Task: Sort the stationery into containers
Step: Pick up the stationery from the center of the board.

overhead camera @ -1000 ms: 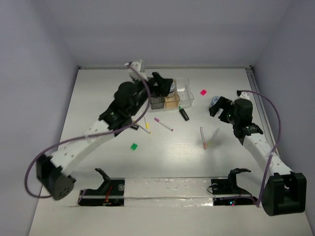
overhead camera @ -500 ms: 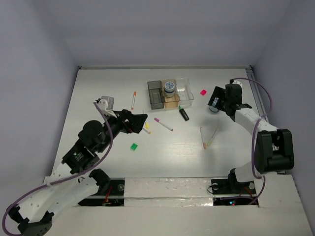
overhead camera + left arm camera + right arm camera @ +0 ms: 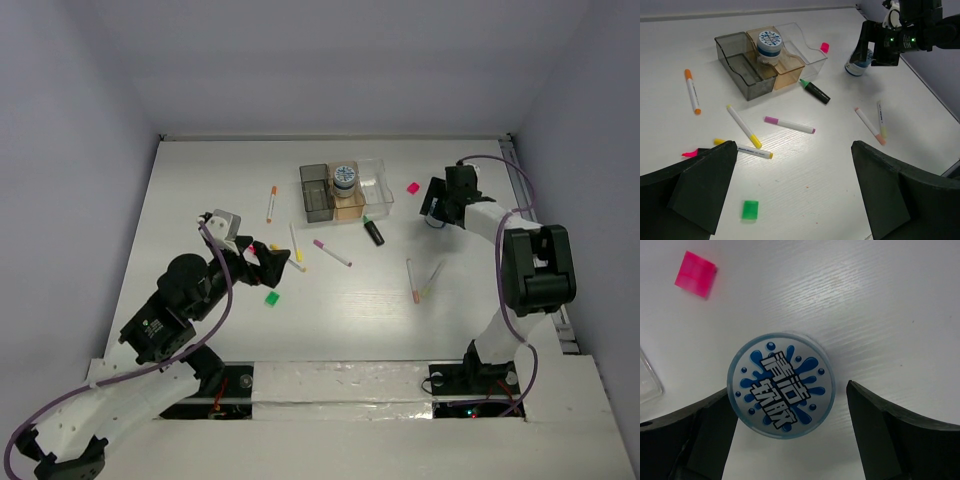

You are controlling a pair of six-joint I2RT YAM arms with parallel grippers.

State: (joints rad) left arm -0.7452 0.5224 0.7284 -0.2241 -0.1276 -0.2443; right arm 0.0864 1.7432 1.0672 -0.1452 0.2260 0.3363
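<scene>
Your left gripper [image 3: 795, 167] backed off near-left, spread, empty; round blue-white lidded tub [image 3: 344, 177] now in amber-orange plastic bin [image 3: 351, 209]. Right gripper [image 3: 790, 432], spread, straddles second tub [image 3: 781, 385].

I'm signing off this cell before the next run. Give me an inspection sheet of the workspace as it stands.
Surface: white table, no spill seen.
Job's things: one lidded tub stands in the amber bin; grey bin and clear bin look empty; second lidded tub, pens, black markers, green eraser and pink eraser lie loose on the table.
Clutter: nothing seen.
Tools: left tool open, holding nothing, above the pens; right tool open, straddling the second lidded tub.
Cables: left arm's purple cable and right arm's purple cable, neither visibly snagged.
Surroundings: plain walls, nothing else seen.
</scene>
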